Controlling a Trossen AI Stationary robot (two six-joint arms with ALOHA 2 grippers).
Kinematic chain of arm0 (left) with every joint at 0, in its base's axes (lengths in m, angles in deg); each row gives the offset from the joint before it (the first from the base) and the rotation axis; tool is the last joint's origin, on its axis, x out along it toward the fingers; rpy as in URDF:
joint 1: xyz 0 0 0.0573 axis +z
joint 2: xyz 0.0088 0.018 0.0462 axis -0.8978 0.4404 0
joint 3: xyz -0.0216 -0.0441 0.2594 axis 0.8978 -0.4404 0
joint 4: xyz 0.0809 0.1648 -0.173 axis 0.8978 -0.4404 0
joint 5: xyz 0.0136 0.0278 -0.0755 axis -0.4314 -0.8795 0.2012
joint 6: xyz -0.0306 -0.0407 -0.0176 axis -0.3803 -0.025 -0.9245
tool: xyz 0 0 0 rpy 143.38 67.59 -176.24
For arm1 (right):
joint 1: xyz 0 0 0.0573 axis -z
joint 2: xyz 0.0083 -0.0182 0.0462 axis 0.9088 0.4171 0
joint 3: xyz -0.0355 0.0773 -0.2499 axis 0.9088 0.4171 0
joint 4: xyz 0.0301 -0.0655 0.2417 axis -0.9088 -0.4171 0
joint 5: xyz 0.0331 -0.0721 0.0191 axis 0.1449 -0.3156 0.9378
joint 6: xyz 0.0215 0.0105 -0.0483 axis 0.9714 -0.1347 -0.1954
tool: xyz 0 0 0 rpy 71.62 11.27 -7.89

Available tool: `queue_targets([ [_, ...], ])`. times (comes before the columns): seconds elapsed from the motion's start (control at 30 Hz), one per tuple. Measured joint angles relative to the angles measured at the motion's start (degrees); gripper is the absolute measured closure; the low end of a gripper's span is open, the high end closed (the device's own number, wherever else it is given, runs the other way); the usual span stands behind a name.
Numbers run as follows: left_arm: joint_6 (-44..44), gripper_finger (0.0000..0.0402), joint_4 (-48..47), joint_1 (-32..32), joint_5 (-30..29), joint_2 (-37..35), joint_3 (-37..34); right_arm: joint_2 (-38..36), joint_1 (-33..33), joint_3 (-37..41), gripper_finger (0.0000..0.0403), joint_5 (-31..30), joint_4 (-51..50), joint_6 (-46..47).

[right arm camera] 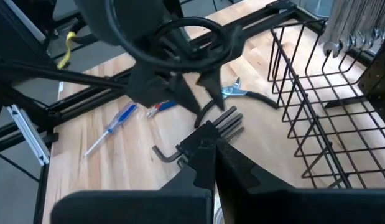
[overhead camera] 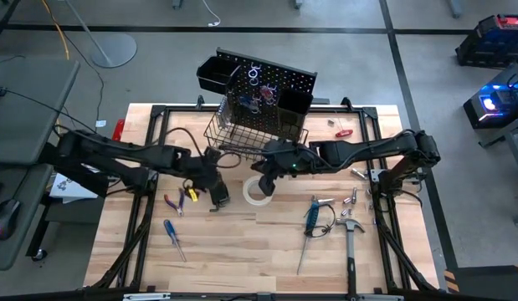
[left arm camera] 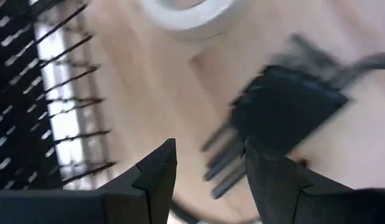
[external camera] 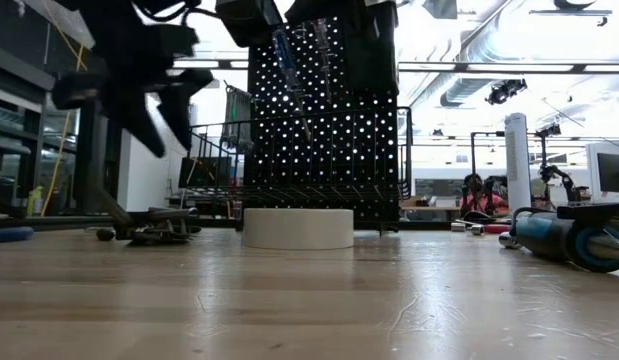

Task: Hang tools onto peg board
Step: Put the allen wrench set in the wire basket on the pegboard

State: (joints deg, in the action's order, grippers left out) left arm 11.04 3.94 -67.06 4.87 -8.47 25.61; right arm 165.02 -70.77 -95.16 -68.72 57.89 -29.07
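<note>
We see the peg board (overhead camera: 271, 84) standing upright at the far edge of the surface (overhead camera: 242, 251), a black panel dotted with holes, with black bins hung at its top corners and a black wire basket (overhead camera: 246, 134) jutting out from its foot. Silver wrenches (right arm camera: 347, 28) hang from it in a row above the basket, and a blue-handled screwdriver (external camera: 286, 60) hangs on its face.

The white tape roll (overhead camera: 258, 191) lies flat near the middle of the surface, just in front of the basket. A blue-handled screwdriver (overhead camera: 172, 236) lies toward the left edge, with red-handled pliers (overhead camera: 176, 201) beyond it. A black-handled claw hammer (overhead camera: 350, 242) rests toward the right edge, beside a blue tool with a long thin shaft.

The left end effector (left arm camera: 208, 165) hovers over a black set of hex keys (left arm camera: 267, 124) lying left of the tape roll, its fingers parted and empty. The right end effector (right arm camera: 211, 165) hangs at the basket's front edge, above the tape roll, its fingers closed with nothing between them.
</note>
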Motion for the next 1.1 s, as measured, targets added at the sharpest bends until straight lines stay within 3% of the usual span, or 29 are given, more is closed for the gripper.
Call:
queue_targets([
  [0.13,-4.19,0.0229,0.88,-0.31,-7.51,1.96,2.2,0.0,-0.29,0.0,0.0402,-0.41,-0.47,0.1],
  [0.23,-3.83,0.0229,0.7,-0.32,-8.31,2.2,2.51,0.0,-0.31,0.0,0.0402,-0.44,-1.0,0.84],
  [0.47,-2.4,0.0218,0.13,0.23,-0.31,2.18,2.51,0.0,-0.29,0.0,0.0402,-0.49,-1.92,1.45],
  [0.63,0.85,0.0168,0.11,0.23,1.49,3.14,2.51,0.0,-0.31,0.0,0.0402,-0.5,-2.11,1.45],
  [0.73,4.29,0.0134,0.18,0.23,5.61,4.63,2.51,0.0,-0.29,0.0,0.0402,-0.51,-2.31,1.45],
  [1.1,-0.36,0.0117,0.07,0.76,5.69,6.36,2.53,0.0,-0.36,0.02,0.0402,-0.51,-4.2,3.0],
])
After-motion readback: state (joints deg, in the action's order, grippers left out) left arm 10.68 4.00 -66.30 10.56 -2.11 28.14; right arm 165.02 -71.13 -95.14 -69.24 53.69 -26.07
